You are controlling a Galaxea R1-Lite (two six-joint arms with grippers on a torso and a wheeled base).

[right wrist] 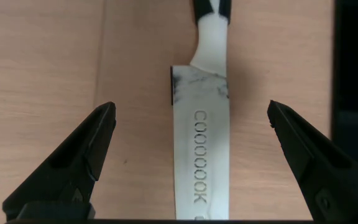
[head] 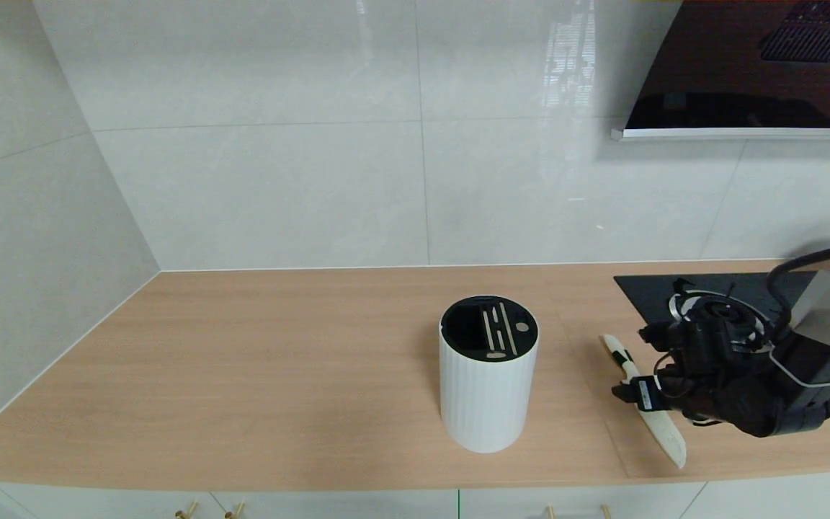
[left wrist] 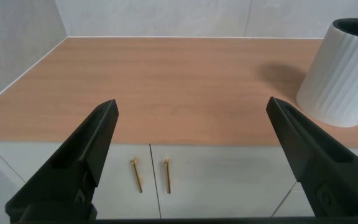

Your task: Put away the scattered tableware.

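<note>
I report the right gripper [right wrist: 190, 112] poised over the knife [right wrist: 201, 124] with its fingers spread wide and nothing in its hold; the blade lies between them, untouched on either side. The knife rests flat on the countertop [head: 278, 360] to the right of the holder [head: 488, 375] and well apart from it. Its handle points toward the wall and its tip lies near the counter's front edge. My main concern is the grasp point: the fingers bracket the blade just below the heel, not the handle. A thin blade lying flush with the wood gives the pads little to bite on, so I judge that closing here could skid it sideways, or push the tip toward the front edge. A later risk is insertion: the holder's top slots look narrow, and a tilted entry could rock or tip the holder. The knife has a pale blade with grey marbling near the heel and a row of embossed marks down its length. Its handle is white with a dark band. The left gripper [left wrist: 191, 109] is likewise wide apart and empty, off the counter's front edge to the left of the holder.
</note>
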